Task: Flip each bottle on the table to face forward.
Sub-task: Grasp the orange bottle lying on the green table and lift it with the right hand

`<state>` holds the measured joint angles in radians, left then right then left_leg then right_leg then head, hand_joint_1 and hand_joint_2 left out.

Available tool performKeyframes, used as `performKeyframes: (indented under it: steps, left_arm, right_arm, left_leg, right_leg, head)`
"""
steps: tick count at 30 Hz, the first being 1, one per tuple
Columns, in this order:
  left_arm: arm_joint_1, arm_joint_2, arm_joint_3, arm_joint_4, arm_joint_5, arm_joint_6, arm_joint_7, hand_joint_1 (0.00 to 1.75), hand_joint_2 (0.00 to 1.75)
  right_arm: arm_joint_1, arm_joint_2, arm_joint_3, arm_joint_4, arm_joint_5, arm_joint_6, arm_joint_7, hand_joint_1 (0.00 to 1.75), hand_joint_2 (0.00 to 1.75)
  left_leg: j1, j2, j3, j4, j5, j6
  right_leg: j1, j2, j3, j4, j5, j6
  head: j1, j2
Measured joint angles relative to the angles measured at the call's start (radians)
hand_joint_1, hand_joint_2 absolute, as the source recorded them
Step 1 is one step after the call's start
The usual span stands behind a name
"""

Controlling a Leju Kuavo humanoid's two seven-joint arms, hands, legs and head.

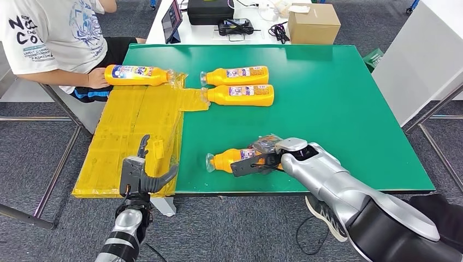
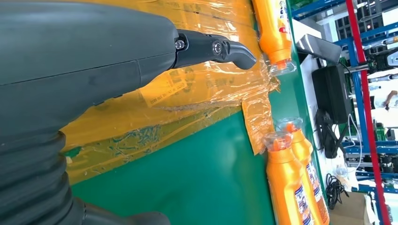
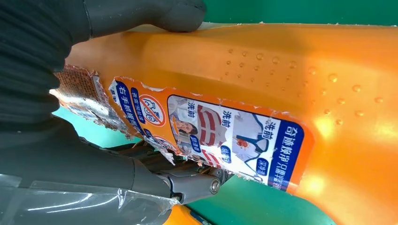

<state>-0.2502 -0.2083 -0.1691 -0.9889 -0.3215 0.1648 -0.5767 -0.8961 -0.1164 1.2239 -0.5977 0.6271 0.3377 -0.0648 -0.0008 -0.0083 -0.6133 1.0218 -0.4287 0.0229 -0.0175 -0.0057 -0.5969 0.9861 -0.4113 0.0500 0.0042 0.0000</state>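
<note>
An orange bottle [image 1: 232,160] lies on its side near the front edge of the green table [image 1: 338,98], clear cap to the left. My right hand [image 1: 261,159] grips its body, and the right wrist view shows its torn picture label [image 3: 225,136] between the thumb and fingers. Two more orange bottles [image 1: 236,76] [image 1: 240,95] lie side by side at the back middle, also seen as a pair of bottles [image 2: 293,178] in the left wrist view. A fourth bottle [image 1: 136,75] lies at the back left on the yellow sheet [image 1: 136,125]. My left hand [image 1: 143,173] hovers open over the sheet's front edge.
A person sits at the back left with a hand [image 1: 97,78] on the fourth bottle's base. Behind the green table a white table carries a cardboard box [image 1: 313,23], a black case [image 1: 210,11], a tablet [image 1: 171,21] and cables.
</note>
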Motion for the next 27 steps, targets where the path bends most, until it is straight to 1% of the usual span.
performKeyframes:
  steps: [2,4,7,9,10,12,15,16,19,21,23,27]
  left_arm:
    - [0.005,0.0,0.001,-0.002,-0.002,0.0,0.001,0.0,1.75]
    - [0.019,0.0,0.003,-0.016,-0.008,0.0,0.006,0.0,1.75]
    - [0.052,0.0,0.011,-0.056,-0.025,-0.003,0.017,0.0,1.75]
    - [0.075,0.0,0.017,-0.088,-0.037,-0.007,0.024,0.0,1.75]
    - [0.085,0.0,0.02,-0.103,-0.042,-0.008,0.026,0.0,1.75]
    - [0.102,-0.001,0.027,-0.128,-0.048,-0.009,0.029,0.0,1.75]
    - [0.115,-0.003,0.032,-0.149,-0.053,-0.014,0.03,0.0,1.75]
    - [0.119,-0.004,0.034,-0.154,-0.054,-0.016,0.031,0.0,1.75]
    - [0.13,-0.006,0.039,-0.171,-0.055,-0.022,0.033,0.0,1.75]
    - [0.137,-0.009,0.041,-0.182,-0.052,-0.028,0.033,0.0,1.75]
    - [0.143,-0.012,0.041,-0.191,-0.045,-0.036,0.034,0.0,1.75]
    - [0.145,-0.013,0.042,-0.195,-0.041,-0.041,0.034,0.0,1.75]
  right_arm:
    - [0.01,0.0,-0.009,-0.002,-0.004,-0.078,0.019,1.75,1.75]
    - [0.04,-0.001,-0.046,-0.023,0.002,-0.222,0.063,1.75,1.75]
    - [0.133,-0.005,-0.171,-0.127,0.068,-0.45,0.12,1.75,1.75]
    - [0.232,-0.002,-0.293,-0.257,0.149,-0.552,0.13,1.75,1.75]
    - [0.284,0.003,-0.358,-0.331,0.189,-0.578,0.132,1.75,1.75]
    - [0.368,0.015,-0.469,-0.458,0.242,-0.589,0.134,1.75,1.75]
    - [0.437,0.03,-0.578,-0.569,0.269,-0.6,0.117,1.75,1.75]
    - [0.458,0.036,-0.612,-0.6,0.277,-0.627,0.097,1.75,1.75]
    - [0.537,0.066,-0.712,-0.716,0.29,-0.758,0.016,1.75,1.75]
    - [0.592,0.089,-0.771,-0.804,0.285,-0.834,-0.024,1.75,1.75]
    - [0.635,0.108,-0.819,-0.874,0.273,-0.883,-0.052,1.75,1.75]
    - [0.655,0.116,-0.841,-0.906,0.265,-0.901,-0.065,1.75,1.75]
  left_leg:
    - [0.0,0.0,0.0,0.0,0.0,0.0]
    - [0.0,0.0,0.0,0.0,0.0,0.0]
    - [0.0,0.0,-0.001,0.0,0.0,0.0]
    - [0.001,-0.001,-0.002,0.0,-0.001,0.0]
    - [0.001,-0.001,-0.002,0.0,-0.001,0.0]
    - [0.001,-0.002,-0.004,0.0,-0.001,-0.001]
    - [0.001,-0.002,-0.004,-0.001,-0.001,-0.001]
    - [0.001,-0.002,-0.005,-0.001,-0.001,-0.001]
    - [0.001,-0.001,-0.004,0.0,-0.001,0.0]
    - [0.0,-0.002,-0.004,0.0,-0.001,0.0]
    - [0.001,-0.002,-0.004,0.0,-0.001,0.0]
    - [0.001,-0.001,-0.004,0.0,-0.001,0.0]
  right_leg:
    - [0.0,0.0,0.0,0.0,0.0,0.0]
    - [0.0,0.0,0.0,0.0,0.0,0.0]
    - [0.0,0.0,0.0,0.0,0.0,0.0]
    - [0.001,-0.001,-0.001,0.0,-0.001,0.0]
    - [0.001,-0.001,-0.001,0.0,-0.001,0.0]
    - [0.001,-0.001,-0.003,0.0,-0.001,0.0]
    - [0.001,-0.002,-0.004,0.0,-0.001,0.0]
    - [0.001,-0.002,-0.004,0.0,-0.001,0.0]
    - [0.0,-0.001,-0.004,0.0,-0.001,0.0]
    - [0.0,-0.002,-0.004,0.0,-0.001,0.0]
    - [0.0,-0.002,-0.004,0.0,-0.001,0.0]
    - [0.0,-0.001,-0.004,0.0,-0.001,0.0]
  head:
    - [0.0,0.0]
    - [0.0,0.0]
    - [0.0,0.0]
    - [0.0,0.0]
    - [0.0,0.0]
    - [-0.001,0.0]
    - [0.0,0.0]
    - [0.0,0.0]
    - [0.0,0.0]
    - [0.0,0.0]
    - [0.0,0.0]
    - [0.0,0.0]
